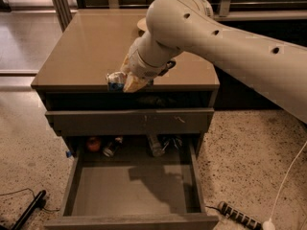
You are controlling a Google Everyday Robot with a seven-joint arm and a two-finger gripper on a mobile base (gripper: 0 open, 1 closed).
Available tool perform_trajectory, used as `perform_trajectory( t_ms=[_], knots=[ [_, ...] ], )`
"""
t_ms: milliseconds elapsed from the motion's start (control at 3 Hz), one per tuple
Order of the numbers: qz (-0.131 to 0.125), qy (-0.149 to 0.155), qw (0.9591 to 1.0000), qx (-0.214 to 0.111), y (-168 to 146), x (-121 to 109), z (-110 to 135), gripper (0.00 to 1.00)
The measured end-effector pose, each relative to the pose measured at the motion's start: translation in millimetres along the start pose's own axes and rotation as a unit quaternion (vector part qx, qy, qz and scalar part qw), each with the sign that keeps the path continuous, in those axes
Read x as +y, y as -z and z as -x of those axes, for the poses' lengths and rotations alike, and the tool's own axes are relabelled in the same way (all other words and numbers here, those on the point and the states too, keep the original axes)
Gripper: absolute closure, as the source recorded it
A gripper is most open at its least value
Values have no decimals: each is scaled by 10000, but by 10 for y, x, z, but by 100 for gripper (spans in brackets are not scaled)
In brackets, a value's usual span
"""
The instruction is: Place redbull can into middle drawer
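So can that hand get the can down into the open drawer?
Probably yes. The hand grips the can at the cabinet edge, above the pulled-out drawer, whose floor is bare in front; nothing seems to block the drop.

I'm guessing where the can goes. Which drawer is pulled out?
The middle drawer, lowest in view, its floor showing; the scratched drawer front above is pushed in. The gripper holds the redbull can above both.
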State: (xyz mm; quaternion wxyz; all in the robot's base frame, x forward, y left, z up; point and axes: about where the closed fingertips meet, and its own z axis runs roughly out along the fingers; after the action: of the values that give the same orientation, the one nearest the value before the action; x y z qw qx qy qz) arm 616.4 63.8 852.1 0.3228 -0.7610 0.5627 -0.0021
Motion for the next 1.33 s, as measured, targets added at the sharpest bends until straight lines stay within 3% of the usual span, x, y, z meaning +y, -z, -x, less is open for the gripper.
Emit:
perform_trajectory(
  t_ms=[333, 667, 1000, 1333],
  knots=[
    [-88, 0, 9999, -52, 220, -34, 34, 100],
    [-268, -44, 9995, -140, 459, 137, 71, 100],
    [-363, -119, 9991, -180, 487, 309, 40, 100],
    [-288, -296, 9990, -191, 380, 492, -73, 100]
  ],
)
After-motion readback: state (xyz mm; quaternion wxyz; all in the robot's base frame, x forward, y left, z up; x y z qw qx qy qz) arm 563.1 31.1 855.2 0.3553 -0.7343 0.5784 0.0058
